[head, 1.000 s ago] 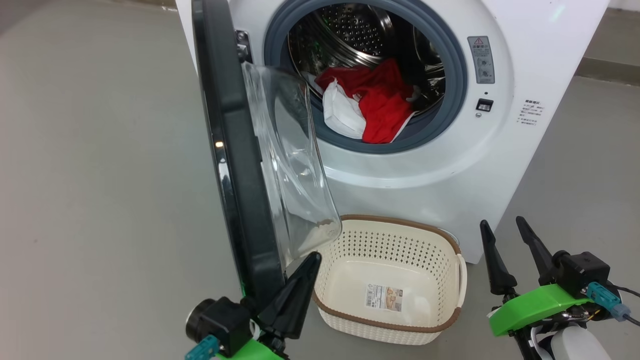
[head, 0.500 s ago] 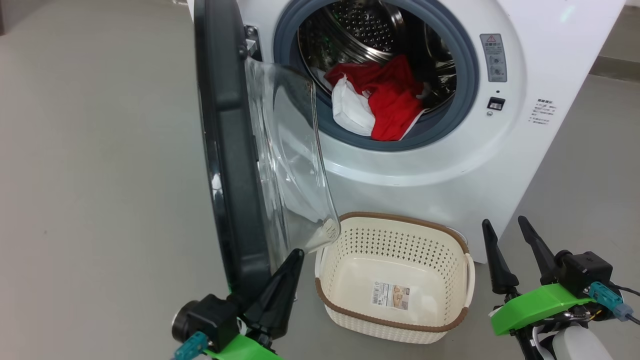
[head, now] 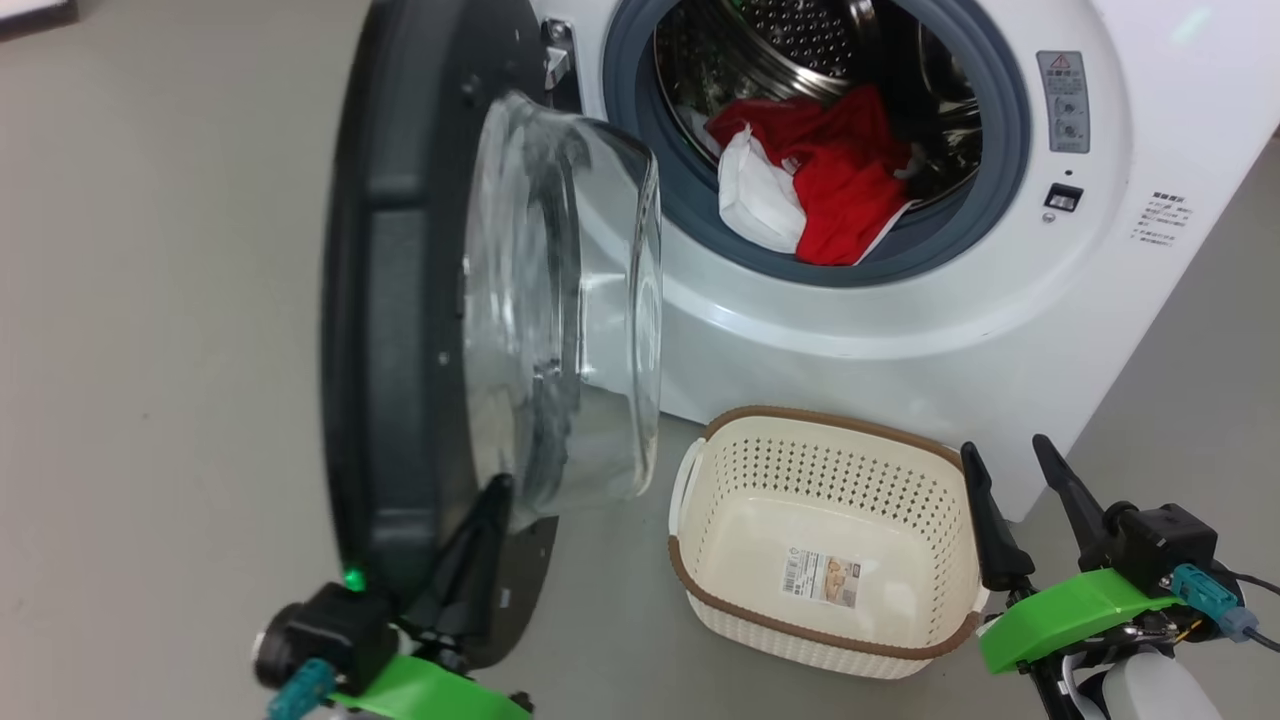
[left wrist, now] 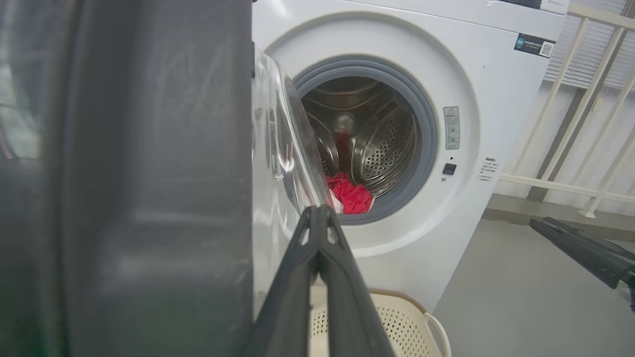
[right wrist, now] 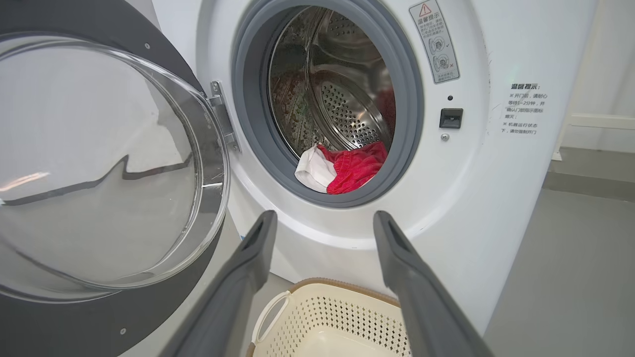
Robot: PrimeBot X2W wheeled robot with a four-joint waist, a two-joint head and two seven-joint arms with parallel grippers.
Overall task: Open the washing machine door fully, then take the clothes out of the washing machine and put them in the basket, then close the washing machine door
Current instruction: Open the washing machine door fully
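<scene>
At the bottom of the head view, the left gripper (head: 495, 490) has its fingers pressed together with nothing between them. It lies against the lower inner rim of the door (head: 390, 300). The right gripper (head: 1004, 445) hangs spread wide and empty, just beside the basket (head: 830, 420).

The basket sits on the floor (head: 150, 350) in front of the washing machine (head: 900, 340), with nothing in it. It is probably light and could skid if bumped.

The door is stiff, hinged and likely fairly heavy, and its glossy rim looks slippery. It is best pushed on the rim opposite the hinge (not on the glass bowl).

Farther back, the clothes (head: 840, 190) lie heaped at the front lip of the drum, partly over the grey gasket. They should be soft, limp and light. A pinch on the bunched red fold at the lip should do, though trailing ends may snag on the gasket.

Compared with half a second ago, the door stands wider, showing its inner face and the bowl rather than its edge. The left gripper has gone left and lower with it. The whole picture has also shifted, so the camera moved. The right gripper's opening and its place in the view are unchanged.
</scene>
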